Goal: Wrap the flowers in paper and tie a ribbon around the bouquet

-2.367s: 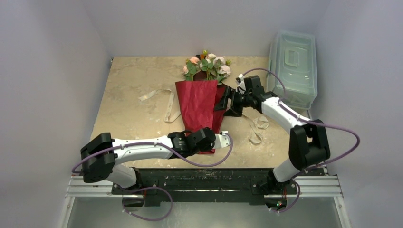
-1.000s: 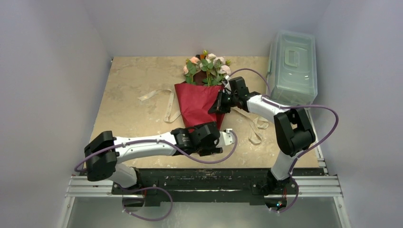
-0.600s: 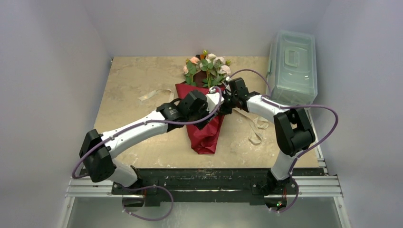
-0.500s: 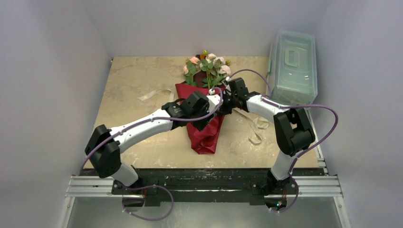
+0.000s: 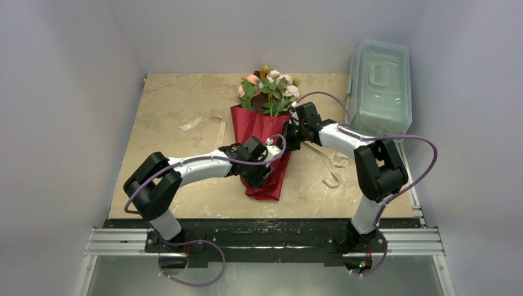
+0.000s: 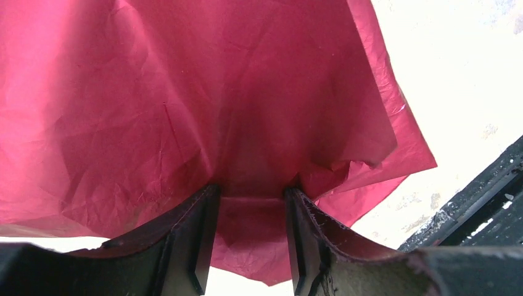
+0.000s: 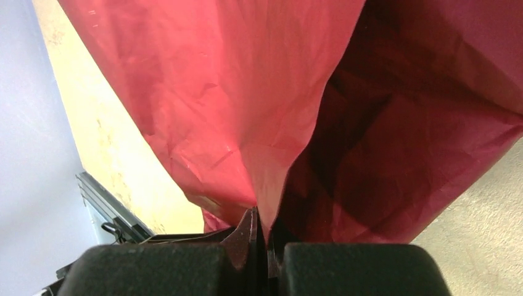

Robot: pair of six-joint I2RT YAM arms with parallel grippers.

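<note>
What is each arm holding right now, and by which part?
Right tool pinches the crinkly red paper sheet by a fold at its upper right edge; left tool is part open over its narrow lower part, holding nothing.

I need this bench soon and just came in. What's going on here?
Two arms are wrapping flowers in red paper on the table. The right pincer is shut on a paper edge at the cone's upper right. The left pincer is part open over the paper lower down. The ribbon lies loose on the table, not yet tied. A clear box sits at the far right.
</note>
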